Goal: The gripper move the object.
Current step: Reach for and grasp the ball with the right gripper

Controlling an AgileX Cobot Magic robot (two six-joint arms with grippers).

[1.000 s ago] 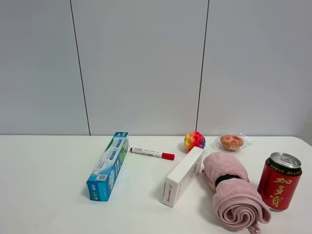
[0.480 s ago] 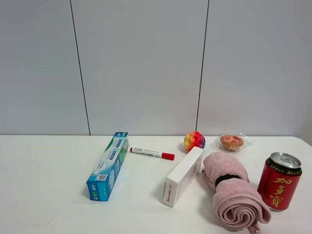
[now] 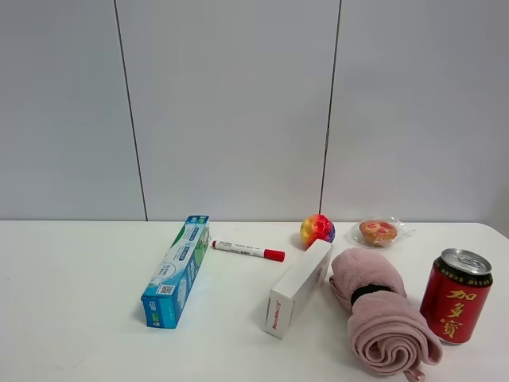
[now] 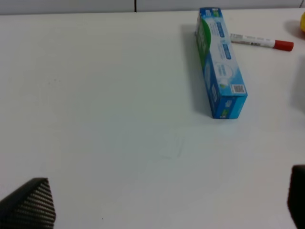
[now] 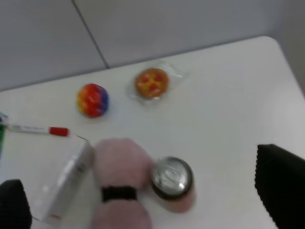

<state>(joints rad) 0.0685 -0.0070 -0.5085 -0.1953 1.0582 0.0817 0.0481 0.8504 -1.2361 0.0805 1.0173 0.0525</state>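
The rainbow ball (image 3: pixel 317 230) rests on the white table (image 3: pixel 79 318) near the back wall, between a red-capped marker (image 3: pixel 248 251) and a wrapped pastry (image 3: pixel 378 231). It also shows in the right wrist view (image 5: pixel 93 99), well ahead of my right gripper (image 5: pixel 147 200). That gripper is open and empty, high above the can and towel. My left gripper (image 4: pixel 162 205) is open and empty over bare table, with only its two dark fingertips (image 4: pixel 28 205) showing. Neither gripper shows in the exterior high view.
A blue toothpaste box (image 3: pixel 177 270) lies left of centre. A white box (image 3: pixel 298 287) lies in front of the ball. A rolled pink towel (image 3: pixel 382 318) and a red can (image 3: pixel 456 295) sit at the right. The table's right edge is near the can.
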